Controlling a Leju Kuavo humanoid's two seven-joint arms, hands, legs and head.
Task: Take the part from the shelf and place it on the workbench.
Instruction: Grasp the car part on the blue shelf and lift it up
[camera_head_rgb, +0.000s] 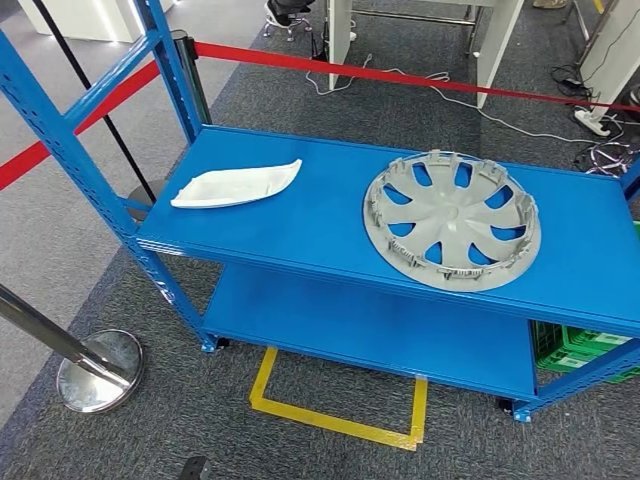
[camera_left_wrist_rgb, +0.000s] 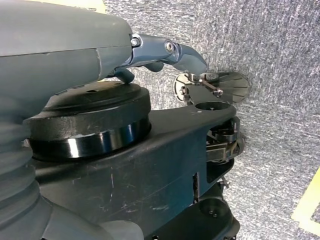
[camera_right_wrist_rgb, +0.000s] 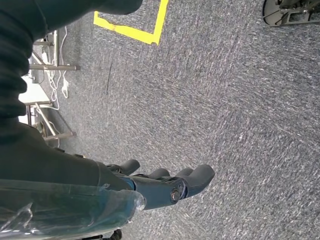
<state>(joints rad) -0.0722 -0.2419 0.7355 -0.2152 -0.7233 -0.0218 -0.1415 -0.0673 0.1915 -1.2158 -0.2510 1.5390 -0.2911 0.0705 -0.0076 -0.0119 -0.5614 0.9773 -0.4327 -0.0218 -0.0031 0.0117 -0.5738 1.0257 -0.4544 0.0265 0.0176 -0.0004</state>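
On the blue shelf's (camera_head_rgb: 324, 215) upper level lie two parts. A flat, curved white part (camera_head_rgb: 235, 185) rests near its left end. A grey wheel cover (camera_head_rgb: 451, 218) with several spokes lies face down toward the right end. My left hand (camera_left_wrist_rgb: 162, 50) hangs at my side over grey carpet, its fingers stretched out with nothing in them. Likewise my right hand (camera_right_wrist_rgb: 166, 182) hangs above the carpet, fingers extended and slightly spread, holding nothing. Both hands are well away from the shelf.
The shelf's lower level (camera_head_rgb: 362, 325) is bare. A yellow floor marking (camera_head_rgb: 340, 418) lies in front of the shelf. A chrome stanchion base (camera_head_rgb: 100, 370) stands at the left, red barrier tape (camera_head_rgb: 392, 73) runs behind, and a green crate (camera_head_rgb: 581, 350) sits under the right end.
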